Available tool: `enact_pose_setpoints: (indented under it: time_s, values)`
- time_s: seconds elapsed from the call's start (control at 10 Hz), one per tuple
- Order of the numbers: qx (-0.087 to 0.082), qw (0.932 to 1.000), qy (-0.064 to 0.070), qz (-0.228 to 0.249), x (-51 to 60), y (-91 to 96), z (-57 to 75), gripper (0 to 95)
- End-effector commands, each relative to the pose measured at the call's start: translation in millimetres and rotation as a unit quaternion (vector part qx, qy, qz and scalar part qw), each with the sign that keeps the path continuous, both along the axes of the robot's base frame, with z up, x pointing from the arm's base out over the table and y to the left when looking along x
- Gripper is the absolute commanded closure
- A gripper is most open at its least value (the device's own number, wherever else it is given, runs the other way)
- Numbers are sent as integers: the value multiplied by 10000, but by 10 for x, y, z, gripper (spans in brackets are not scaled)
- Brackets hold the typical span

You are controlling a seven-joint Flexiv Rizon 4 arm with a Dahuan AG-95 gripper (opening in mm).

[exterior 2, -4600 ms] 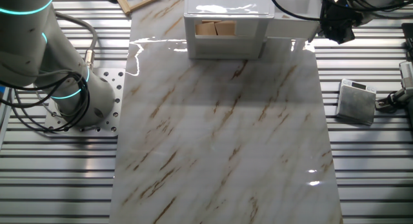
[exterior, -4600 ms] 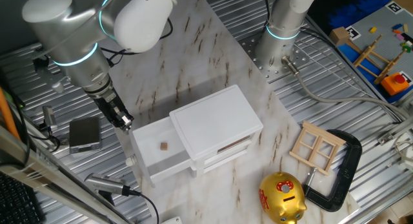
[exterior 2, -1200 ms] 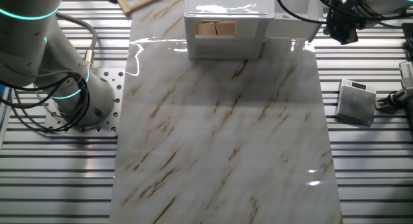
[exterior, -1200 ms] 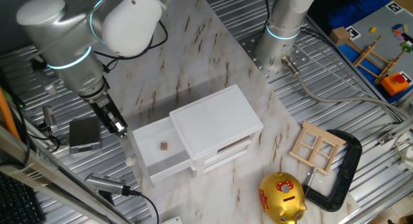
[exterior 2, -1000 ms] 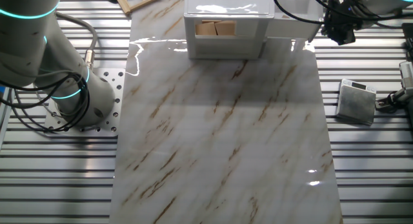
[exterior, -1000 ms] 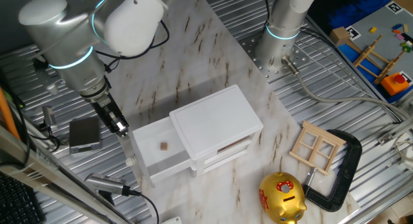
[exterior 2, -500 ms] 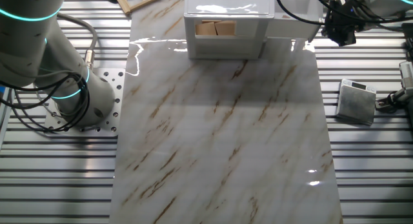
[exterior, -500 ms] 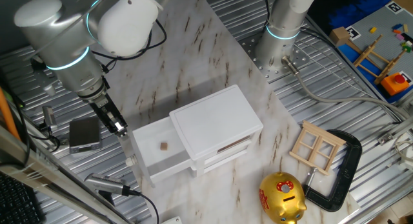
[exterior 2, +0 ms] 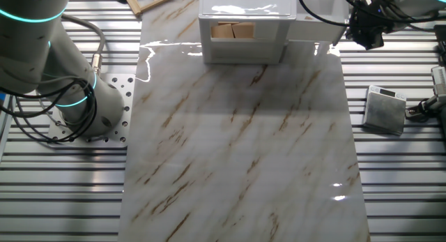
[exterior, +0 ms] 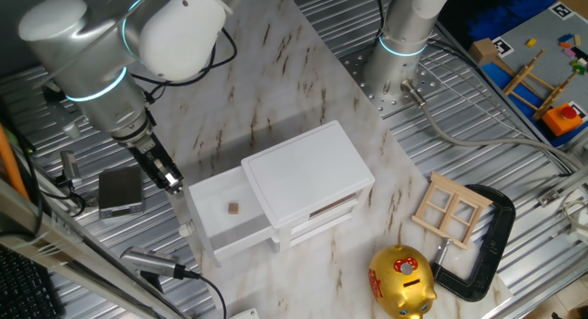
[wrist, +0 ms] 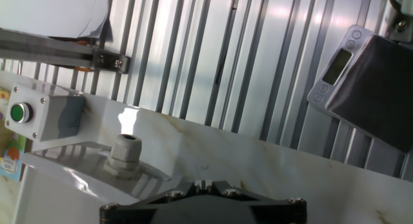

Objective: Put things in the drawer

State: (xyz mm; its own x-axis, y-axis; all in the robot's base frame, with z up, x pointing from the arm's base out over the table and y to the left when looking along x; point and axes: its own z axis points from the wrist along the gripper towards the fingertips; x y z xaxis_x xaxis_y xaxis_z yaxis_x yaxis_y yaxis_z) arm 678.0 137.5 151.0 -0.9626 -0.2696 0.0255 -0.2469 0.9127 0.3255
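The white cabinet [exterior: 308, 172] stands on the marble slab with its top drawer [exterior: 216, 225] pulled out toward the left. A tiny brown cube [exterior: 233, 209] lies on the drawer floor. My gripper [exterior: 172, 182] hangs just beyond the drawer's far left corner, apart from the cube. In the other fixed view the gripper [exterior 2: 365, 37] is right of the drawer [exterior 2: 317, 29], and the cube is hidden. In the hand view the fingertips [wrist: 203, 183] meet with nothing between them, so the gripper [wrist: 203, 184] is shut and empty.
A grey digital scale [exterior: 120, 190] [exterior 2: 385, 109] [wrist: 361, 75] lies on the ribbed metal left of the gripper. A gold piggy bank [exterior: 401, 280], a wooden window frame [exterior: 450, 209] and a black clamp [exterior: 482, 236] sit right of the cabinet. A second arm's base [exterior: 404, 43] stands behind.
The arm has stayed almost still. The cube and the drawer have not moved.
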Motion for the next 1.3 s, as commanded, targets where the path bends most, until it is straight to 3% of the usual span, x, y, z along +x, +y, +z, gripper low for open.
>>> enact_pose_setpoints:
  time_s: [0.1, 0.4, 0.7, 1.3]
  values:
    - [-24, 10000, 6, 65, -7, -3, 2, 950]
    - [-48, 9999, 3, 117, -7, -3, 2, 950]
    - [-177, 9992, -34, 350, -7, -3, 2, 950]
    - [-181, 9992, -53, 355, -7, -3, 2, 950]
